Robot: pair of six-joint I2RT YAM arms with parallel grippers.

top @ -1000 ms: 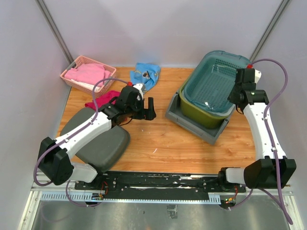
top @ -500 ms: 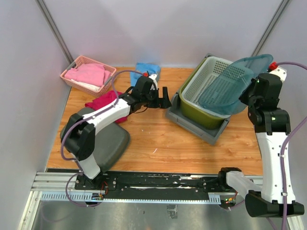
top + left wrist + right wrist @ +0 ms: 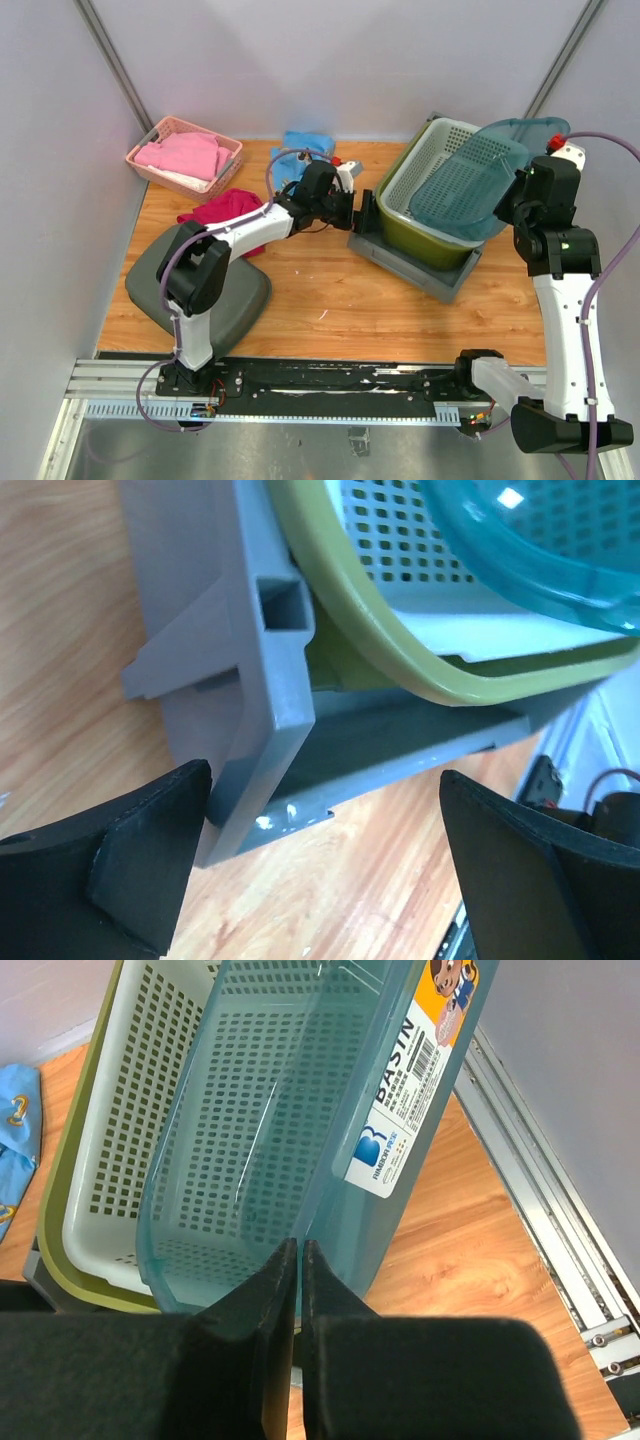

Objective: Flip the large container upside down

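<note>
The large container, a light grey crate, sits upright at the right of the table. It holds an olive-green bin, which holds a white mesh basket. My left gripper is open at the crate's left corner. In the left wrist view the gripper has its jaws wide apart around the crate's corner wall. My right gripper is shut on the rim of a clear teal basin. It holds the basin tilted above the white basket. The right wrist view shows the gripper closed on the basin.
A pink basket with pink cloth stands at the back left. A blue cloth and a red cloth lie near the left arm. A dark grey oval lid lies at the front left. A metal rail runs along the near edge.
My right gripper has lifted and tilted the teal basin out of the white basket. My left gripper has moved right across the table to the crate's left corner.
</note>
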